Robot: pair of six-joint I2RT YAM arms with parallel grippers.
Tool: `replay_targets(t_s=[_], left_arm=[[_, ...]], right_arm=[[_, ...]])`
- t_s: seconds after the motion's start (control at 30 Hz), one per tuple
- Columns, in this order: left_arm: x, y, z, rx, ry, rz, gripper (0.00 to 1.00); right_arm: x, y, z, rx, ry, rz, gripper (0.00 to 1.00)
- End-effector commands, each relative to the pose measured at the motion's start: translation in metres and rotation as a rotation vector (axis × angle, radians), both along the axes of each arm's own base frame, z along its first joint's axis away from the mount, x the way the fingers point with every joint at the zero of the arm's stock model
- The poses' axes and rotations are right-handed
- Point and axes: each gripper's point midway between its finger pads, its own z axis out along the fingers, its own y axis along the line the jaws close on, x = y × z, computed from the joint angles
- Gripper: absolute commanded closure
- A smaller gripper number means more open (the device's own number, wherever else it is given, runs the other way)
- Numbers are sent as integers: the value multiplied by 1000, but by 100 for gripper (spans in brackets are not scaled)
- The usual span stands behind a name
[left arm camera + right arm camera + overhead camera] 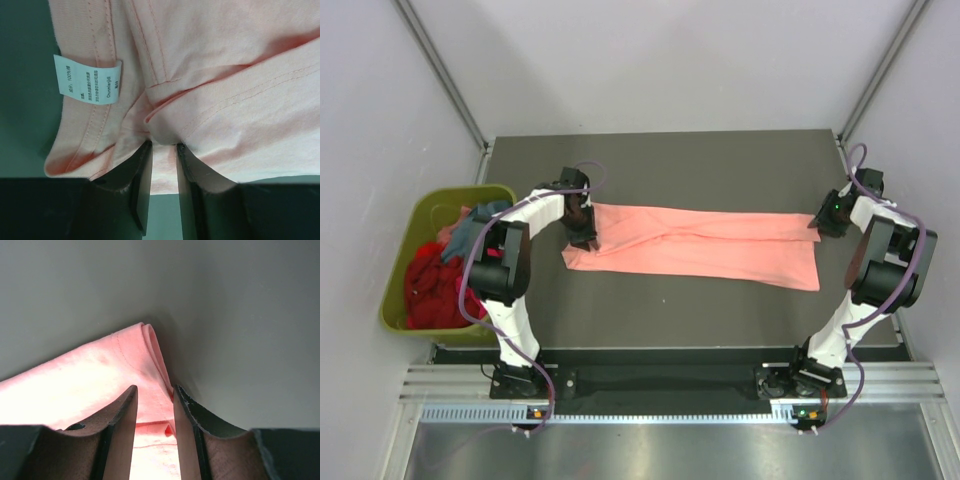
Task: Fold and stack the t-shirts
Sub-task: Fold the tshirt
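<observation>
- salmon-pink t-shirt (pixel 700 245) lies flat across table (pixel 660 310), folded into a long strip
- left gripper (pixel 586 238) closing on its left end, near label (pixel 87 80)
- right gripper (pixel 823 222) part open at its right end
- other t-shirts (pixel 428 288) piled in green bin (pixel 398 280)

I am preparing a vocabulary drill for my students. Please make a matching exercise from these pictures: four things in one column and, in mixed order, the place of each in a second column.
Things
1. large salmon-pink cloth t-shirt
2. olive-green plastic bin
3. red cloth t-shirt
4. small white care label

Places
A. inside the bin
B. spread lengthwise across the dark table
C. on the edge of the pink shirt
D. beside the table's left edge

Pairs: 1-B, 2-D, 3-A, 4-C
</observation>
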Motion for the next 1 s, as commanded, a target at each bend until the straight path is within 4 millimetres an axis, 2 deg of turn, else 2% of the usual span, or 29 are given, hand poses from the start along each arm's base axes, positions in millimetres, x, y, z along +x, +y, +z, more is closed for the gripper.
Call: replay_targets(t_s=[0.0, 0.1, 0.33, 0.5, 0.7, 0.97], left_arm=[[19, -7, 30, -18, -112, 7, 69], [22, -9, 33, -21, -118, 4, 69], [24, -10, 21, -13, -98, 3, 72], [29, -4, 27, 21, -109, 12, 100], [38, 4, 45, 70, -145, 24, 100], [38, 8, 61, 89, -163, 23, 100]], right_arm=[[9, -2, 22, -36, -62, 6, 65], [9, -2, 22, -35, -61, 4, 65], [8, -3, 23, -40, -60, 6, 65], [9, -3, 25, -44, -64, 8, 64], [9, -2, 26, -40, -65, 9, 65], [5, -2, 29, -39, -57, 6, 64]])
